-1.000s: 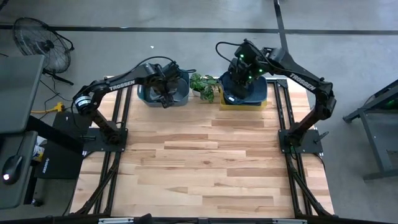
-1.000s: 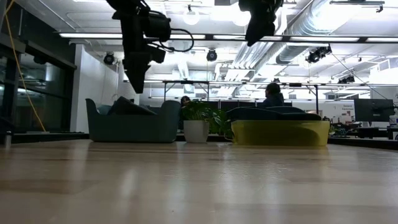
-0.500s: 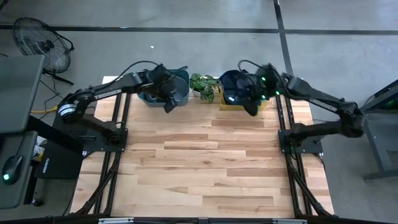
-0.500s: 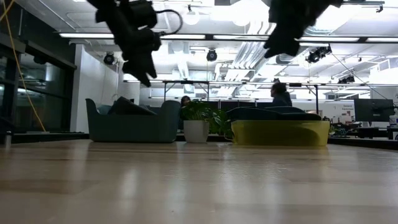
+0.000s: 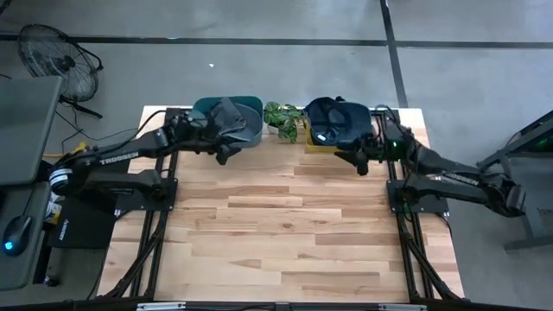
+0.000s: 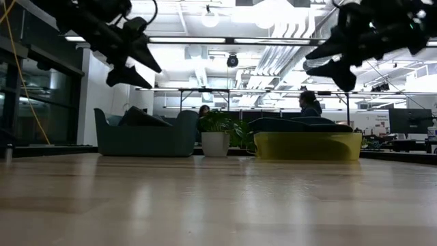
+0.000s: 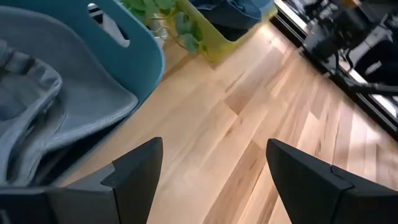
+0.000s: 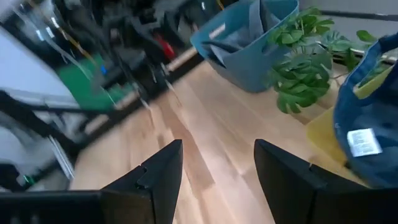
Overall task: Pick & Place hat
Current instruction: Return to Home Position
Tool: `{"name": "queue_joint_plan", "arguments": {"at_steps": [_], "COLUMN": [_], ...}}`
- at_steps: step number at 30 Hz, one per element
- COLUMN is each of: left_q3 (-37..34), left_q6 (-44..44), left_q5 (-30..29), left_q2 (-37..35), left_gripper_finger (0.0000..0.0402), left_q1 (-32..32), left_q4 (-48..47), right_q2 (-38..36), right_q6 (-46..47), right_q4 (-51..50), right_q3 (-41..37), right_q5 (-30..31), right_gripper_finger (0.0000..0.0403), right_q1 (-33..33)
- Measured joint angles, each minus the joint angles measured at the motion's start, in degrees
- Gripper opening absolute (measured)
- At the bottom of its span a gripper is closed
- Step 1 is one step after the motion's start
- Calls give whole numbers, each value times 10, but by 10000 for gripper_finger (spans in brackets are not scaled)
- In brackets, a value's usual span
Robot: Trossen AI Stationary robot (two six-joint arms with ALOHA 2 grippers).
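Observation:
A grey hat (image 5: 226, 111) lies inside the teal bin (image 5: 251, 130) at the table's far left; the left wrist view shows it slumped against the bin's wall (image 7: 37, 106). A dark blue hat (image 5: 337, 121) rests in the yellow bin (image 5: 321, 147) at the far right. My left gripper (image 5: 226, 154) hovers open just in front of the teal bin, above the table. My right gripper (image 5: 356, 161) hovers open in front of the yellow bin. Both grippers (image 7: 214, 155) (image 8: 217, 162) are empty and slant forward and down.
A potted plant (image 5: 283, 119) in a white pot (image 6: 216, 143) stands between the two bins. Bare wooden tabletop (image 5: 285, 225) stretches from the bins to the near edge. The arms' black frames (image 5: 151, 186) (image 5: 419, 194) run along both table sides.
Both grippers have drawn back from above their bins toward the table's near edge and the right one has come down. Each has tipped from pointing down to a forward slant and rolled. Both stay open and empty. The hats have not moved.

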Motion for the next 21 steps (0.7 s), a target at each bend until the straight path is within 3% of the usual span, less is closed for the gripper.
{"name": "queue_joint_plan", "arguments": {"at_steps": [6, 11, 16, 21], "left_q3": [-21, -59, -91, -107], "left_q6": [-66, -136, -195, -220], "left_q5": [-69, -146, -251, -278], "left_q2": [-17, -10, -10, -20], "left_gripper_finger": [284, 284, 284, 284], "left_q1": [-69, -147, -191, -198], "left_q4": [21, 123, 155, 186], "right_q2": [-42, -58, -81, -114], "right_q6": [112, 151, 155, 148], "right_q4": [183, 257, 253, 215], "right_q3": [-133, -185, -198, -202], "right_q5": [17, 44, 64, 59], "right_gripper_finger": [193, 193, 193, 193], "right_q1": [41, 95, 141, 156]}}
